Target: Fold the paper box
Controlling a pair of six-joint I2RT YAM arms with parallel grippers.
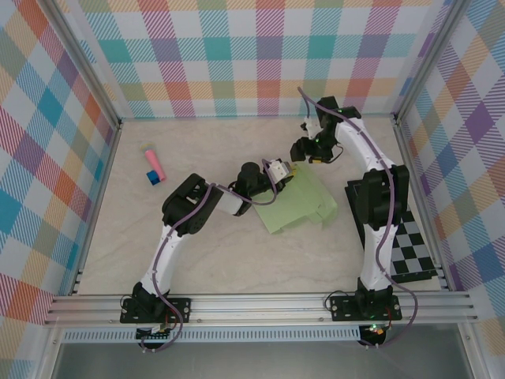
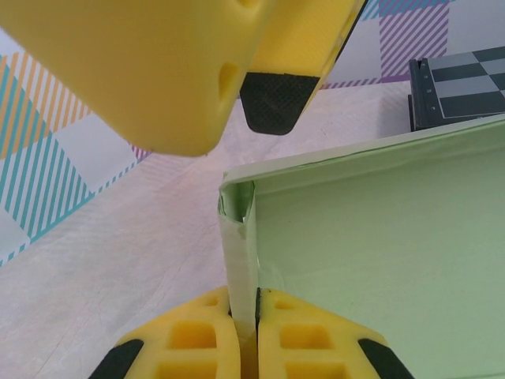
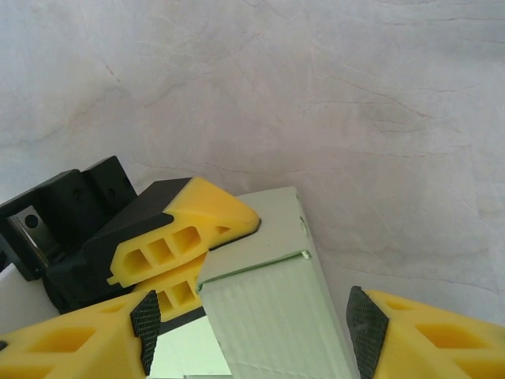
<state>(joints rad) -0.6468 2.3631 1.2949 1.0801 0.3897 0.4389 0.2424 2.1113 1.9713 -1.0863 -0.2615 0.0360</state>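
Finding: folding is in progress and, by my judgement, nearer its start than its end. The box [image 1: 298, 207] lies on the table [image 1: 205, 260] between the two arms, right of centre. From above it reads mostly as a flat green sheet, with some doubled-over card at its right side. No closed shape has formed. The left gripper [image 2: 244, 309] is closed tight on a thin upright flap [image 2: 239, 253] at the sheet's corner, and the fingers [image 2: 197, 339] pinch the card with no gap showing. In the left wrist view a narrow strip [image 2: 371, 162] is turned up along the adjoining edge and meets that flap at a creased corner. The right gripper [image 3: 256, 335] stands well open, astride the same raised corner from the far side. Its pads [image 3: 146, 332] are clear of the card on both sides, so it has hold of nothing. Outstanding, as I judge it: raising the other walls, tucking the tabs and closing the form. Contents: the part-formed box holds nothing, and the inner face that shows is bare card. Other items noted: a stick [image 1: 153, 166] well apart to the left, and a checkered board [image 1: 416, 251] by the right arm's base. Neither touches the box.
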